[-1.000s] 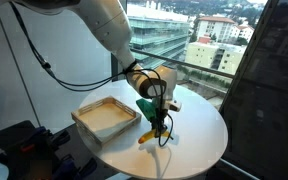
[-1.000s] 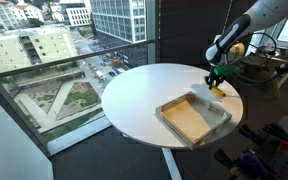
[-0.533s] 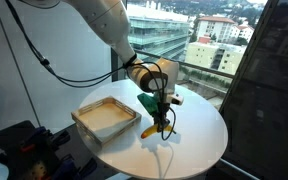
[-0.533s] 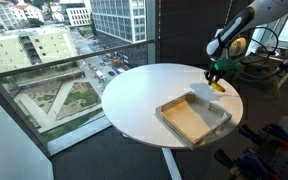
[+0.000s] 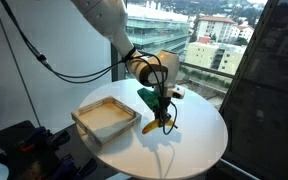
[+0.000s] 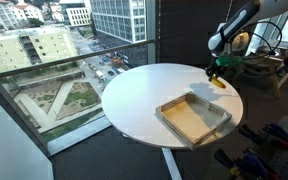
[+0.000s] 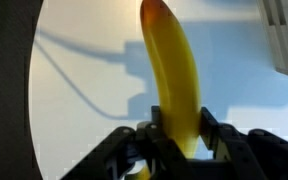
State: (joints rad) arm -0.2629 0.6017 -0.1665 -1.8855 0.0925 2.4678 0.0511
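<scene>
A yellow banana (image 7: 174, 75) hangs above the round white table (image 5: 199, 135), pinched near its middle by my gripper (image 7: 180, 128), which is shut on it. In an exterior view the banana (image 5: 156, 125) points down and toward the tray, held a little above the tabletop just right of the tray. From the opposite side the banana (image 6: 218, 84) shows as a small yellow shape under the gripper (image 6: 215, 72) at the table's far edge. The green parts of the gripper (image 5: 150, 101) sit above the fruit.
A shallow wooden tray (image 5: 105, 117) with a white rim lies on the table beside the banana; the same tray (image 6: 194, 117) shows near the table's near edge. A black cable (image 5: 74, 78) hangs from the arm. Big windows and a dark glass panel (image 5: 269, 90) surround the table.
The arm has lifted the banana slightly higher above the table, still held; the shadow under it has separated from the fruit.
</scene>
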